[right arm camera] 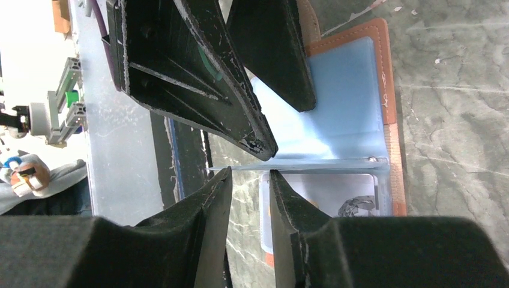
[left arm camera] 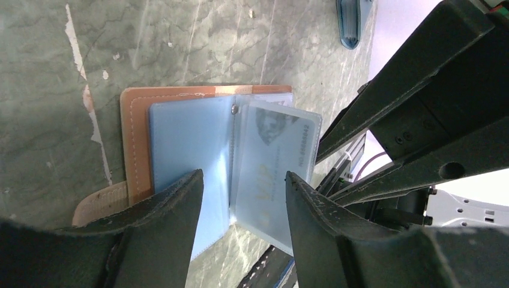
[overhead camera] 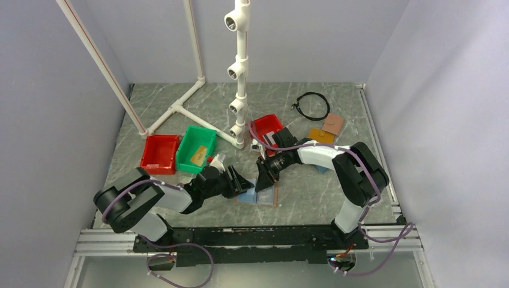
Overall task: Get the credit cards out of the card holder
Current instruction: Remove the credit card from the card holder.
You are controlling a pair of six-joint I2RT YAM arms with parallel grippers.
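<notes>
Small tan leather card holder (left arm camera: pixel 135 138) lies opened flat on a grey marbled table (left arm camera: pixel 48 90), centre-front between both arms. Its light blue lining faces up, and a snap tab (left arm camera: pixel 99 201) sticks out one side. One grey-white card (left arm camera: pixel 273 162), thin stiff plastic w/ printed picture & lettering, sits in a glossy clear sleeve (left arm camera: pixel 240 156) on one half. It is square, w/ no corner poking past the sleeve edge, so likely not yet drawn out. Other cards not visible. L claw (left arm camera: pixel 240 204) is spread wide, straddling the fold, one finger over the blue half, one over the card. Prob. there to pin the holder so it won't slide; contact unclear. R claw (right arm camera: pixel 247 210) faces it, fingers a narrow gap apart, nothing pinched, tips at the thin sleeve edge, prob. lining up to nip the card. Leather looks stitched & matte; sleeve looks floppy & slippery.
</notes>
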